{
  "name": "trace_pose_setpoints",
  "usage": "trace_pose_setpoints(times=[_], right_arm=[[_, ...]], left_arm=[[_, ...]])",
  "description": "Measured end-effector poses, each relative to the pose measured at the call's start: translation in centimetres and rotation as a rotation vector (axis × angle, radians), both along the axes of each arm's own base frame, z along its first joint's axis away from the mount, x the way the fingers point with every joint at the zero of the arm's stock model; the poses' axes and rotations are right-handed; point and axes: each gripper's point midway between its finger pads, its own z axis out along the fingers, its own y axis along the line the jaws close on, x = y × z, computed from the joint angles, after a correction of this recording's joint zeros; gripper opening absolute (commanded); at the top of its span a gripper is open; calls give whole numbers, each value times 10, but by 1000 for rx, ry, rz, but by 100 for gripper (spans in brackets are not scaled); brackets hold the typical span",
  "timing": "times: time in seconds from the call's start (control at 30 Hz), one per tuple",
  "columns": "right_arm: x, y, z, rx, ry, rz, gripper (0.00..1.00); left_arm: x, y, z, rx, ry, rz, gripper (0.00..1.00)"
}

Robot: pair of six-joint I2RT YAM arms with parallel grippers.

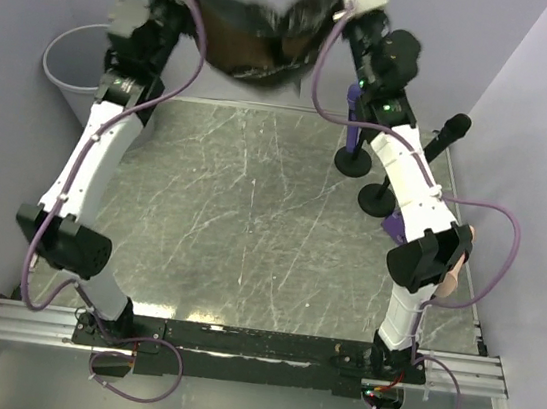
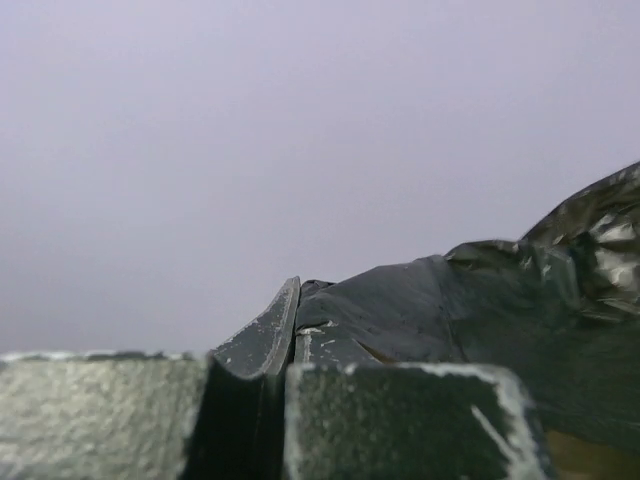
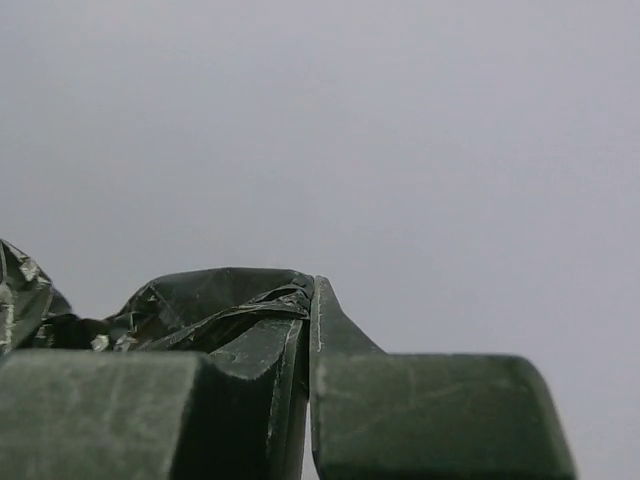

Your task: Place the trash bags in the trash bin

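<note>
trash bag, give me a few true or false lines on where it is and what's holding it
1. The trash bag hangs stretched in the air between the two arms. True.
2. The left pincer is open and clear of the bag. False: it is shut on the bag's edge.
3. The bag lies inside the trash bin. False: the bag is held up off the table, to the right of the bin, which stands at the far left behind the left arm.
4. The right pincer is shut on a fold of the bag. True.
</note>
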Motion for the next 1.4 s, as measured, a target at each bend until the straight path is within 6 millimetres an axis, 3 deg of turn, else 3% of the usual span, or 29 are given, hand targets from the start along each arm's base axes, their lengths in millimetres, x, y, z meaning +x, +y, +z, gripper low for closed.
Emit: trace_pose_setpoints(times=[0.1, 0.17, 0.23, 0.3, 0.33, 0.4, 0.43, 0.5, 0.53, 0.57, 0.63, 0.67, 0.7, 0.73, 0.8, 0.87, 0.9, 0.97, 1.07, 1.17, 1.2, 1.27, 1.3, 1.37, 1.4], right_arm=[[-55, 0, 95, 75, -276, 47, 5], [-99, -4, 140, 111, -429, 72, 4], [-129, -8, 156, 117, -510, 82, 3], [-146, -10, 138, 79, -526, 69, 0], [-144, -9, 114, 38, -501, 55, 0], [-133, -5, 43, -84, -415, 25, 0], [-129, -2, -7, -183, -350, 14, 0], [-129, 0, -142, -421, -158, 30, 0], [-135, 1, -209, -521, -54, 70, 0], [-156, -4, -314, -672, 144, 153, 0], [-211, -24, -422, -821, 405, 285, 0], [-236, -32, -443, -848, 473, 332, 0], [-250, -32, -437, -844, 474, 358, 0], [-254, -26, -413, -808, 419, 364, 0], [-255, -13, -347, -707, 296, 361, 0], [-250, -5, -295, -609, 244, 351, 0], [-245, -4, -272, -549, 242, 335, 0], [-233, -3, -246, -463, 266, 308, 0], [-203, -4, -227, -352, 355, 252, 0], [-150, -11, -227, -260, 479, 163, 0], [-134, -15, -231, -244, 514, 134, 0], [-89, -20, -238, -222, 597, 68, 0], [-62, -19, -235, -209, 611, 36, 0], [-33, -22, -230, -202, 623, -8, 0], [-15, -20, -215, -190, 592, -20, 0]], left_arm=[[-47, 4, 90, -55, -302, -30, 1], [-84, -2, 140, -62, -474, -57, 1], [-121, -13, 171, -63, -603, -86, 1], [-147, -30, 167, -57, -654, -129, 1], [-154, -42, 149, -28, -637, -170, 1], [-158, -70, 90, 118, -572, -266, 1], [-157, -82, 45, 245, -512, -310, 1], [-157, -101, -83, 595, -315, -420, 1], [-161, -106, -133, 692, -233, -480, 1], [-170, -108, -196, 775, -134, -550, 1], [-204, -97, -304, 861, 79, -671, 1], [-219, -90, -334, 878, 151, -709, 1], [-231, -85, -345, 885, 189, -733, 1], [-235, -84, -342, 879, 189, -738, 1], [-230, -89, -308, 823, 155, -718, 1], [-217, -96, -270, 728, 144, -680, 1], [-209, -98, -254, 677, 148, -656, 1], [-191, -101, -229, 571, 188, -600, 1], [-161, -100, -213, 446, 276, -501, 1], [-126, -90, -213, 351, 382, -384, 1], [-110, -82, -207, 303, 415, -330, 1], [-80, -65, -216, 262, 484, -242, 1], [-64, -56, -214, 241, 504, -188, 1], [-28, -37, -201, 204, 506, -86, 1], [-13, -28, -191, 188, 490, -42, 1]])
